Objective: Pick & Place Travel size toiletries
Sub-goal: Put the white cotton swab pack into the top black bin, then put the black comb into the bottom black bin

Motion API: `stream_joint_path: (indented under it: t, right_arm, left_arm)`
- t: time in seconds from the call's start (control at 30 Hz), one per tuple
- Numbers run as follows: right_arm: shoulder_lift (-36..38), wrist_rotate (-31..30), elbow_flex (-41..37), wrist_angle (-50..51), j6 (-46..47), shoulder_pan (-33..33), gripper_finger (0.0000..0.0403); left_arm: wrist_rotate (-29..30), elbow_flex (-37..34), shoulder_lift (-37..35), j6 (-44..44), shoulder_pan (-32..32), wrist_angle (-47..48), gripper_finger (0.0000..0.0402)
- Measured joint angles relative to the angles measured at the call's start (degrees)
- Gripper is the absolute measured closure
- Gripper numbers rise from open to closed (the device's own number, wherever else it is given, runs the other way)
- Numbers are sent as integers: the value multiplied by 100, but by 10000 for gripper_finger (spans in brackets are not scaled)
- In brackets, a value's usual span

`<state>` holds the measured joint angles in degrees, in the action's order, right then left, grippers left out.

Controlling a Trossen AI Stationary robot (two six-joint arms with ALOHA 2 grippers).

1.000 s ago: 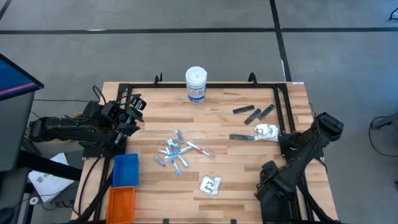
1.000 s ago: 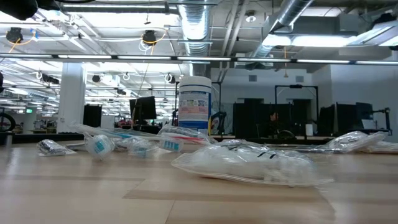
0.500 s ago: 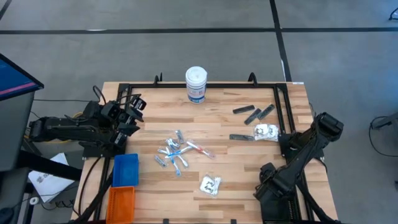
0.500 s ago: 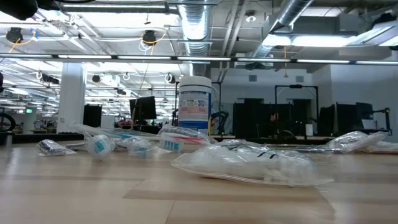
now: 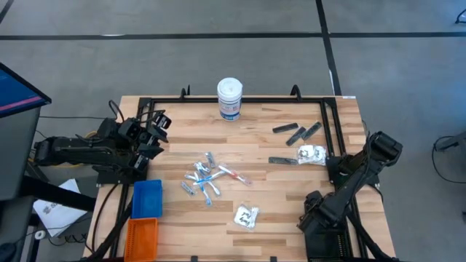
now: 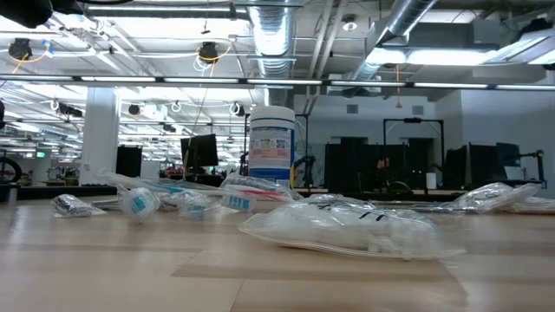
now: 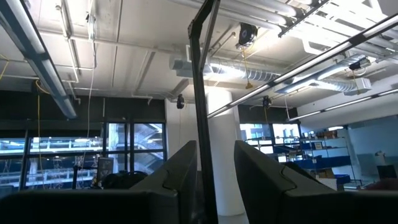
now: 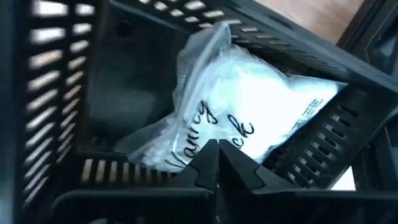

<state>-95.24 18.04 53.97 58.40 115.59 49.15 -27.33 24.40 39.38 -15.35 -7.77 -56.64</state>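
Observation:
The travel size toiletries lie on the wooden table. Silver-blue tubes and white-and-red sticks (image 5: 206, 178) are heaped mid-table. One clear packet (image 5: 246, 215) lies near the front and another (image 5: 313, 153) at the right, with slim black pieces (image 5: 297, 132) beside it. A further clear packet with white contents (image 8: 249, 106) lies inside the black slotted bin (image 8: 62, 93). My right gripper (image 8: 217, 155) is shut just above that packet, at the table's near right corner. My left gripper (image 7: 214, 171) is open with nothing between its fingers. It points upward at the table's left edge (image 5: 156, 127). My right gripper's shut fingertips (image 8: 208, 163) stand in front of the packet in the black bin, pointing down into the bin. Whether they touch the packet I cannot tell.
A tall white canister with a blue label (image 5: 229, 98) stands at the far edge. A blue bin (image 5: 147, 198) and an orange bin (image 5: 143, 236) sit at the near left. A black frame (image 5: 331, 127) runs along the table's sides.

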Motion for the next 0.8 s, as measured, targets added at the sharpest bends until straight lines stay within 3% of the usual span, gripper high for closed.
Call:
stream_joint_path:
  t: [0.27, 0.6, 0.8]
  right_arm:
    - [0, 505, -275, -100, 257, 73, 401]
    - [0, 678, -339, -218, 426, 149, 402]
    - [0, 682, 172, 920, 20, 110, 402]
  left_arm:
    - [0, 0, 0, 2, -2, 0, 302]
    - [0, 0, 0, -7, 0, 0, 302]
    - [0, 0, 0, -2, 0, 0, 302]
